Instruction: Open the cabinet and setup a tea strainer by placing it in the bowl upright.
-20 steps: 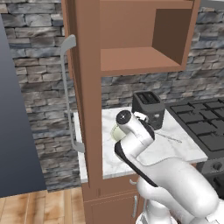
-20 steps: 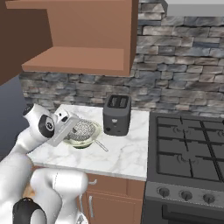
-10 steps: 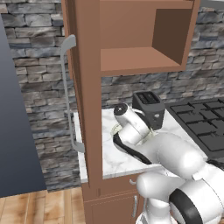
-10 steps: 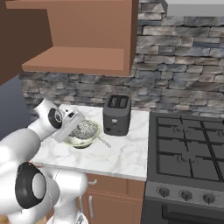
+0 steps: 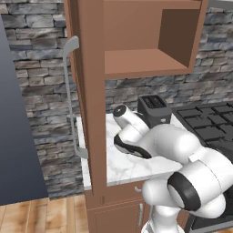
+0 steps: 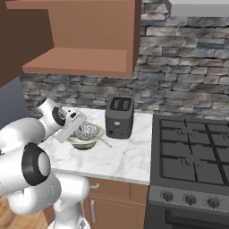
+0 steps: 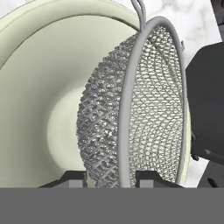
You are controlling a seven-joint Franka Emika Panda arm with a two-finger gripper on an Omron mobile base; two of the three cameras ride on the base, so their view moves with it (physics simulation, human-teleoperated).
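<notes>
The cabinet (image 5: 91,91) stands open, its door swung out with the long silver handle (image 5: 68,100) facing left; the bare shelf (image 6: 80,62) shows above the counter. The pale bowl (image 6: 95,139) sits on the marble counter left of the toaster. The tea strainer (image 6: 87,132) lies inside it, its thin handle (image 6: 106,143) sticking out over the rim toward the toaster. In the hand view the mesh cup (image 7: 144,109) stands on edge against the bowl's inner wall (image 7: 39,87). My gripper (image 7: 113,177) is open around the strainer's rim and reaches the bowl (image 6: 79,129) from the left.
A dark toaster (image 6: 119,117) stands right beside the bowl and looms at the right of the hand view (image 7: 205,109). A black gas stove (image 6: 192,152) takes up the counter's right end. The open cabinet door hangs out past the counter's left end. A stone wall runs behind.
My arm's upper links have swung round and bulk larger in both base views. The hand stays at the bowl, and the strainer has shifted a little.
</notes>
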